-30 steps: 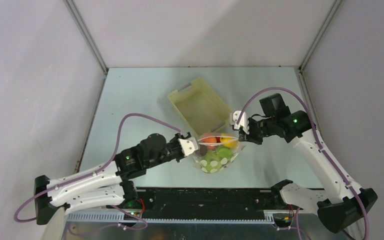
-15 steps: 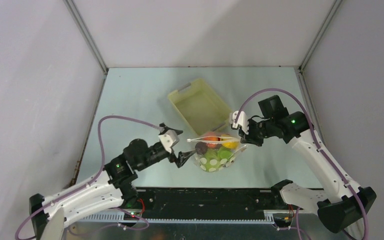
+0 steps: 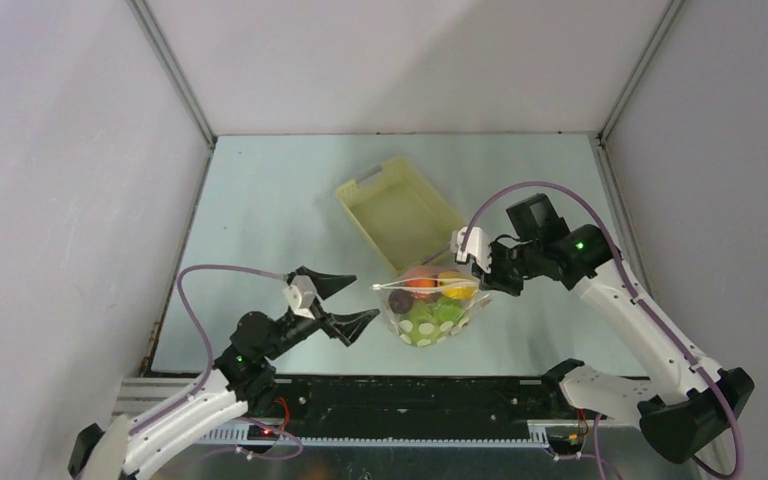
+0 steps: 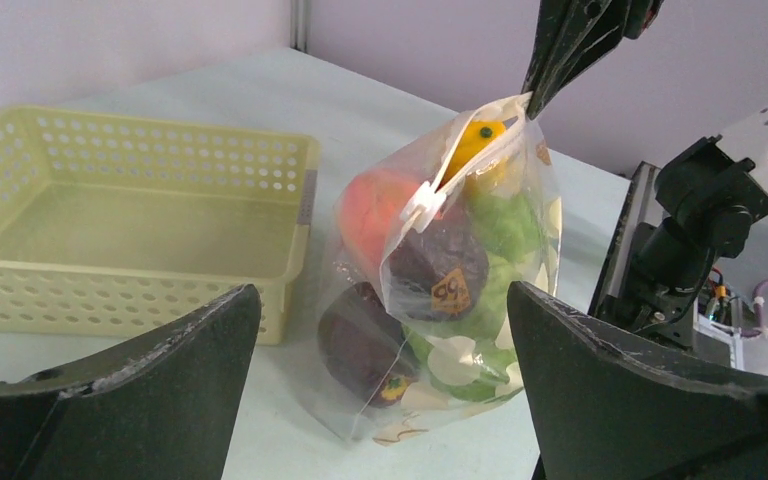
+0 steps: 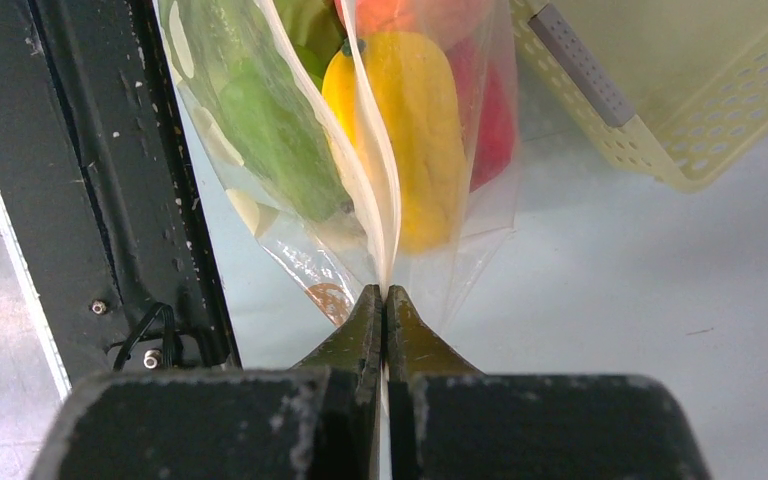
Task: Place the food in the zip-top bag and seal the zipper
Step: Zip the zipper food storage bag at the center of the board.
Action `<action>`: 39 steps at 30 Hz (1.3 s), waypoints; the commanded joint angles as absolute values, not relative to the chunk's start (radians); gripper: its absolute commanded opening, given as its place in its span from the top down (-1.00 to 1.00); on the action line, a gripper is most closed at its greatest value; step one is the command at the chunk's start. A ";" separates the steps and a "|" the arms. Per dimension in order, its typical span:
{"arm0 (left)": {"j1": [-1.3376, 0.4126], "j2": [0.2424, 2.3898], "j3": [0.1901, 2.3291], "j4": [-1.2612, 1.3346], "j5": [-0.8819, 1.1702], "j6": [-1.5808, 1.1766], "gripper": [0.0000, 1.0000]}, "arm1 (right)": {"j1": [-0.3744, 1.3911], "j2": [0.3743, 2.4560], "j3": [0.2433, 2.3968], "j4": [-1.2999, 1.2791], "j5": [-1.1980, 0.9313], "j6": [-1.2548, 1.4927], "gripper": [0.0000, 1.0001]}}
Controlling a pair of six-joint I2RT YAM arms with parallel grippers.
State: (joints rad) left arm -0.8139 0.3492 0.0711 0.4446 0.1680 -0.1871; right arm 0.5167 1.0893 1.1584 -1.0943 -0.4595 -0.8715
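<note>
The zip-top bag (image 3: pixel 428 312), clear with white dots, stands on the table holding the food: a peach (image 4: pixel 372 208), dark red apples (image 4: pixel 438 268), a green piece (image 4: pixel 508 222) and a yellow pepper (image 5: pixel 415 130). A red pepper (image 5: pixel 495 120) shows behind the yellow one. The zipper (image 3: pixel 422 285) runs along the top, its two sides apart along the middle and meeting at the ends. My right gripper (image 5: pixel 383 292) is shut on the bag's right top corner and holds it up. My left gripper (image 3: pixel 365 297) stands open, left of the bag and apart from it.
The pale yellow slotted basket (image 3: pixel 400 212) sits just behind the bag, with nothing in it. The black rail (image 3: pixel 410 395) of the arm bases runs along the near table edge. Grey walls (image 3: pixel 80 150) close the sides.
My left gripper let go of the bag's left end, opened wide and drew back to the left and nearer. The right gripper stayed shut on the bag, shifting slightly left.
</note>
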 commanded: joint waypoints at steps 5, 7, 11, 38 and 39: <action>-0.753 0.667 0.200 0.715 0.394 -0.272 -0.88 | 0.525 1.089 1.158 -1.100 -0.420 -0.853 1.00; -0.741 0.758 0.220 0.782 0.478 -0.295 -0.80 | 0.525 1.086 1.157 -1.099 -0.412 -0.852 1.00; -0.731 0.868 0.223 0.890 0.580 -0.334 -0.67 | 0.524 1.081 1.157 -1.099 -0.407 -0.851 1.00; -0.732 1.049 0.172 1.078 0.590 -0.372 -0.10 | 0.521 1.105 1.158 -1.096 -0.387 -0.825 1.00; -0.731 1.055 0.174 1.096 0.596 -0.376 -0.02 | 0.521 1.107 1.157 -1.097 -0.387 -0.824 1.00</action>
State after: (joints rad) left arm -0.7368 1.0256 0.1722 0.9661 0.5598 -0.3450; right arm 0.5224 1.1007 1.1580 -1.0943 -0.4099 -0.8387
